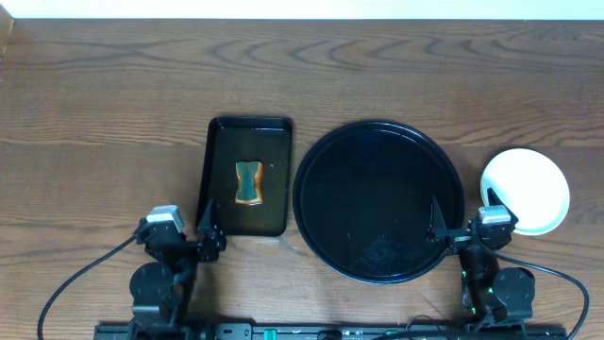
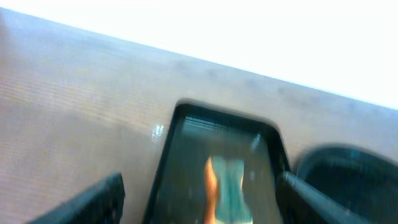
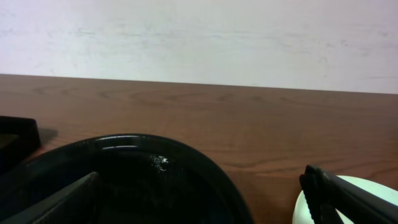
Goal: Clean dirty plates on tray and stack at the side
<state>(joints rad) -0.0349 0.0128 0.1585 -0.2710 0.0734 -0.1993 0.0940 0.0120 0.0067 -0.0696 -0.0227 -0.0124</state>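
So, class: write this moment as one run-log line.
round tray: holds no plates | plates: off it, at its right | sponge: in rectangular tray | left gripper: open, empty | right gripper: open, empty

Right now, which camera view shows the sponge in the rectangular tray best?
The overhead view: the sponge lies whole and sharp in the rectangular tray. The left wrist view shows it blurred and cut off at the frame's bottom. The right wrist view shows only that tray's corner, no sponge.
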